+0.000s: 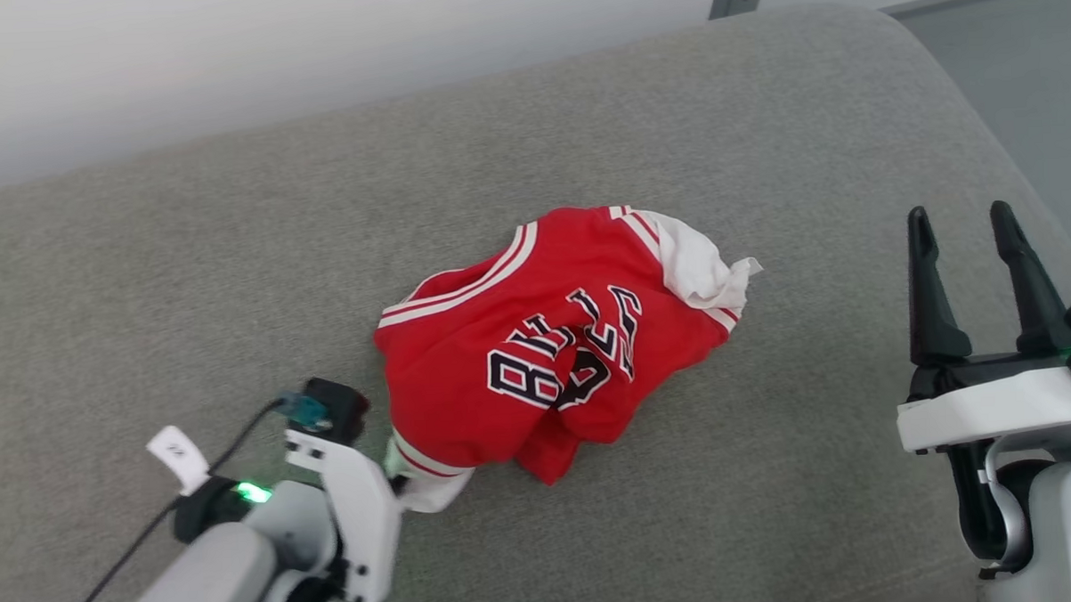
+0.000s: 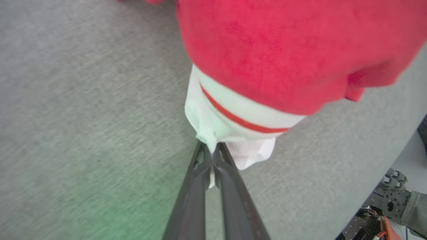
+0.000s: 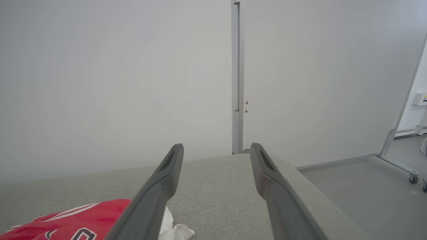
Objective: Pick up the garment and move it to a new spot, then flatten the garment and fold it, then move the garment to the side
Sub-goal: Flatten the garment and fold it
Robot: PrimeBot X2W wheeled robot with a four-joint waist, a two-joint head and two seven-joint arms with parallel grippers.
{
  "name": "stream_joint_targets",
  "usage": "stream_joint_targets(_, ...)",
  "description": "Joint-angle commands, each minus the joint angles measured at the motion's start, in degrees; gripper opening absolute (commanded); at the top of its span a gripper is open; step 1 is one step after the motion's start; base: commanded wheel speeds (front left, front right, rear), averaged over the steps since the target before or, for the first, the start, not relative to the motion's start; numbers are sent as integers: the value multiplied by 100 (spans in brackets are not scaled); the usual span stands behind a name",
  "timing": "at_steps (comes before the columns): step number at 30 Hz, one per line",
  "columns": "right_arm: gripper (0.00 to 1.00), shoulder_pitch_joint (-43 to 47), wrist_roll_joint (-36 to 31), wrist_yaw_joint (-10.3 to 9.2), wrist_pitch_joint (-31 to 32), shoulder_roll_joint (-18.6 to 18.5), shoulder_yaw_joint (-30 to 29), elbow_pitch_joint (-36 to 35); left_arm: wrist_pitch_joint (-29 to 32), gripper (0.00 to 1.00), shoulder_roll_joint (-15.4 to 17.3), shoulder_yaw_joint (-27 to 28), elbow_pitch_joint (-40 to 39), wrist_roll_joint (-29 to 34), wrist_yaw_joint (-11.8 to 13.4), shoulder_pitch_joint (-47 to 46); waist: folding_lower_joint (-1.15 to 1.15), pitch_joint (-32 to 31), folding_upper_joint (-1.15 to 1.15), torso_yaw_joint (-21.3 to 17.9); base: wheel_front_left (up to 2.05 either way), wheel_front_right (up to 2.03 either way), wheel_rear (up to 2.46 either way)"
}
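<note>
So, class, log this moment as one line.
left gripper: shut on crumpled red basketball jersey, white edge | right gripper: open, empty

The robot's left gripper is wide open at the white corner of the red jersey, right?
Not quite. The left gripper is at the white corner of the red jersey, but it is shut, pinching that white cloth, not wide open. The left wrist view shows it.

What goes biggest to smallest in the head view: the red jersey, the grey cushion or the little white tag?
1. the grey cushion, by far
2. the red jersey
3. the white tag, smallest even though it sits nearer the camera
</note>
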Motion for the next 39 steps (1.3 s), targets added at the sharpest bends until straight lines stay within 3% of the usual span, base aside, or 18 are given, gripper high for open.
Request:
stream_joint_targets(1,100,-17,3,-4,-55,18,-27,-16,50,0,204,62,38,24,71,13,0,-24,0,79,0,0,0)
stream_joint_targets(13,100,34,61,-4,-42,19,-151,-42,145,0,1735,883,-722,61,529,217,0,-68,0,527,0,0,0)
stream_joint_targets(16,100,15,63,-4,-43,17,-165,-23,133,0,1918,1032,-730,-25,630,330,0,-51,0,618,0,0,0)
stream_joint_targets(19,100,-25,97,-4,-47,17,-135,24,171,0,1883,1105,-638,-268,613,472,0,-24,0,690,0,0,0)
stream_joint_targets(20,100,-38,118,-4,-57,17,-128,41,180,7,1846,1114,-600,-364,588,504,0,-17,0,706,0,0,0)
stream_joint_targets(21,100,-52,129,-4,-70,17,-126,62,175,27,1801,1126,-556,-413,561,528,0,-10,0,721,0,0,0)
stream_joint_targets(22,100,-55,124,-4,-75,17,-112,81,167,67,1780,1125,-517,-452,518,538,0,-4,0,735,0,0,0)
stream_joint_targets(23,100,-44,130,-4,-79,18,-95,81,162,98,1756,1110,-490,-501,466,538,0,-3,0,744,0,0,0)
stream_joint_targets(29,100,-37,167,-4,-104,17,-135,180,434,100,1768,1190,-639,-736,323,255,0,-56,0,767,0,0,0)
stream_joint_targets(39,100,-12,200,-4,-105,18,1,147,1534,100,1916,1147,-1176,-916,358,-674,0,-79,0,593,0,0,0)
